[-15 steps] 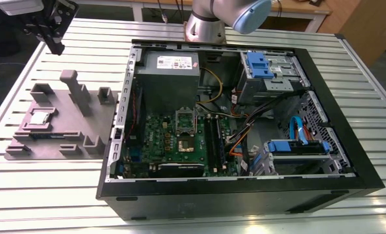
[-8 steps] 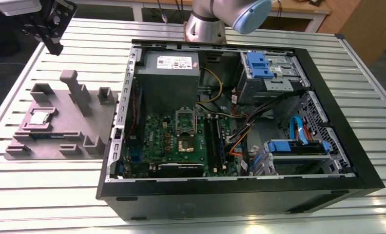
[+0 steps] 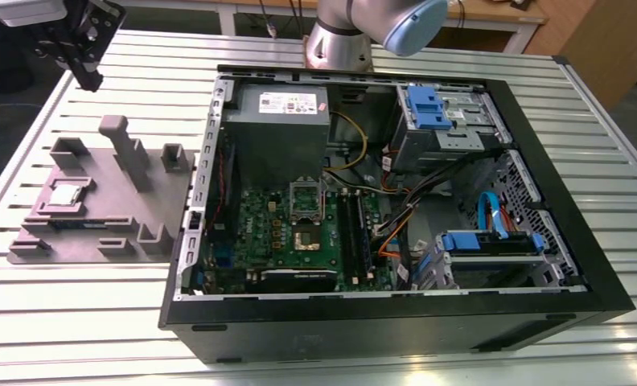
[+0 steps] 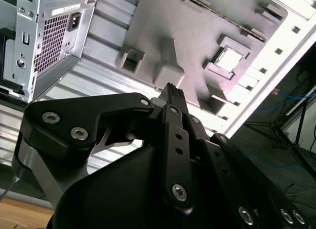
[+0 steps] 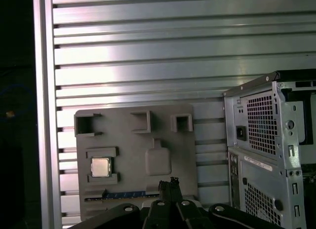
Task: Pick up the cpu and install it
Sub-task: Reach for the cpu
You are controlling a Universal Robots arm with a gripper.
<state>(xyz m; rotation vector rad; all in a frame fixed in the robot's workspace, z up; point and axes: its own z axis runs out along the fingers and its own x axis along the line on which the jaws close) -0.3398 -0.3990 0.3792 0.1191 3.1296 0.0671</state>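
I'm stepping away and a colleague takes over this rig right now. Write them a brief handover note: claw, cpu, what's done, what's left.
Claw: shut, holding nothing, raised clear of the grey fixture, at the exterior view's left.
Cpu: lying flat in its recess on the fixture, untouched, outside the open computer case.
Done: nothing that shows.
Left: the whole job; the cpu is neither picked up nor installed.

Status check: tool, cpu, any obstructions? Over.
Tool shut, empty, hanging clear of grey fixture. Cpu lying in fixture pocket, untouched. Nothing between them.
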